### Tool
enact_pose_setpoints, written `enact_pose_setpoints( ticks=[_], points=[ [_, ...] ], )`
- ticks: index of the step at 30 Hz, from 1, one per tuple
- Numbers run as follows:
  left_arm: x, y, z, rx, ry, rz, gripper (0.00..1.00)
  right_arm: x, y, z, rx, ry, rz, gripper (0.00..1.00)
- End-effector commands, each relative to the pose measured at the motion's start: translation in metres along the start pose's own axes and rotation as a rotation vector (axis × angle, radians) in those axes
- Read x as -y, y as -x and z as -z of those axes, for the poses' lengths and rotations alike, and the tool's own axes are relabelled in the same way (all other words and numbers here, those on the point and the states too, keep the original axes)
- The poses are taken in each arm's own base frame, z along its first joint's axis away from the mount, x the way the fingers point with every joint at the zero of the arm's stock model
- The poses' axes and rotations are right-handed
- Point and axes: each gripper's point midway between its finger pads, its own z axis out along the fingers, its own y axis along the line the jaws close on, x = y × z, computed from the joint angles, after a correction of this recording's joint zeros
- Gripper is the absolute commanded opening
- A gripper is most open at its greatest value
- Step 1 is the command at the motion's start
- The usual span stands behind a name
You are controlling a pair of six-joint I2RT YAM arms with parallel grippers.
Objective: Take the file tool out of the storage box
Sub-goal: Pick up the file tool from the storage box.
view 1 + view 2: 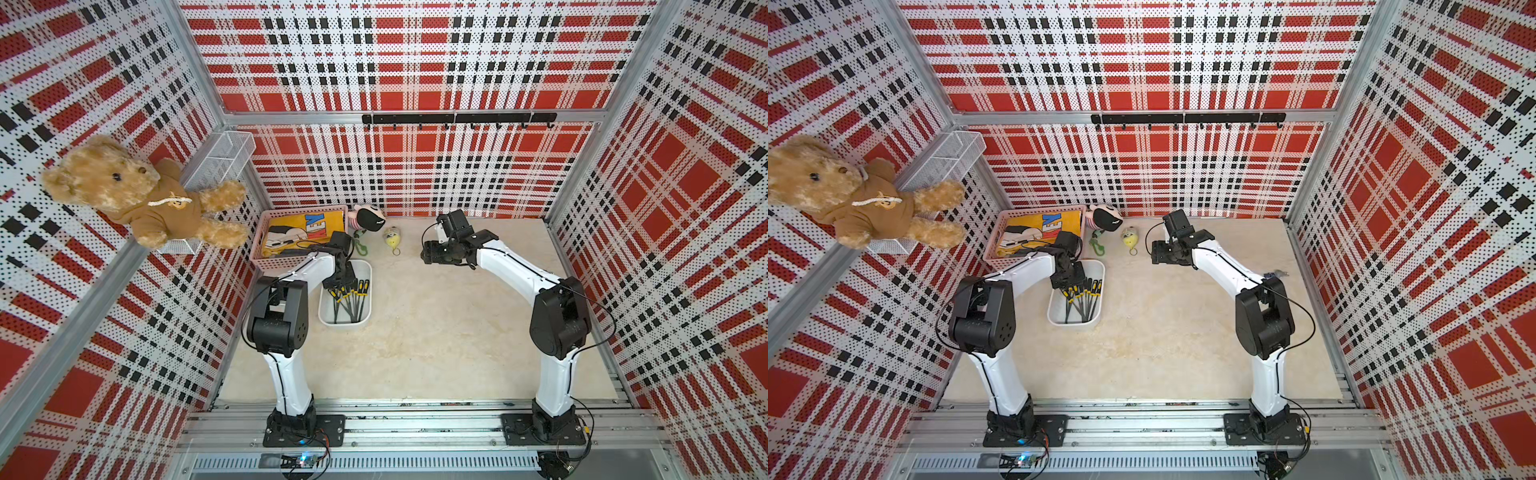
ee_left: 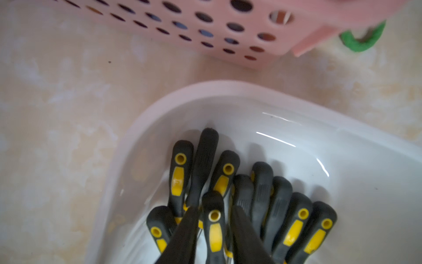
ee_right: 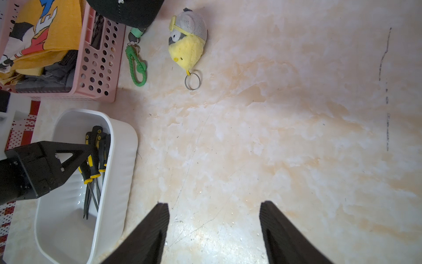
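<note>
The storage box [image 1: 367,291] [image 1: 1100,293] is a shallow white tub at the left of the table, seen in both top views. Several black-and-yellow file tools [image 1: 351,297] [image 3: 96,155] lie in it, handles toward the back. My left gripper [image 1: 338,284] [image 2: 214,209] reaches down into the box's far end. Its jaws stand close on either side of one file handle [image 2: 214,230], with narrow gaps showing. My right gripper [image 1: 428,254] [image 3: 214,204] hovers open over bare table, right of the box [image 3: 118,164], holding nothing.
A pink lattice basket [image 1: 274,264] with folded cloth stands just behind the box. A black-and-white plush [image 1: 370,218], a green rope loop [image 1: 360,245] and a yellow chick keychain [image 1: 392,237] lie at the back. A teddy bear [image 1: 137,195] and a mesh basket [image 1: 224,158] hang on the left wall.
</note>
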Motion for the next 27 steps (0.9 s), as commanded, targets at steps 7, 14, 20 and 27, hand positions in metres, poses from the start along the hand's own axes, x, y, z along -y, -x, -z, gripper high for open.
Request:
enact_pose_setpoints(
  ticks=[7, 14, 20, 27],
  points=[
    [-0.002, -0.015, -0.013, -0.036, 0.033, -0.039, 0.29, 0.009, -0.007, 0.001, -0.012, -0.022, -0.007, 0.71],
    [-0.004, -0.024, -0.020, -0.059, 0.053, -0.056, 0.29, 0.010, -0.009, -0.001, -0.021, -0.025, -0.009, 0.71],
    [-0.002, -0.017, -0.014, -0.040, 0.048, -0.059, 0.00, 0.010, -0.008, 0.000, -0.019, -0.027, -0.010, 0.71],
    [0.029, 0.032, 0.028, 0.082, -0.051, -0.055, 0.00, 0.007, 0.002, 0.006, 0.014, -0.020, -0.011, 0.71]
  ],
)
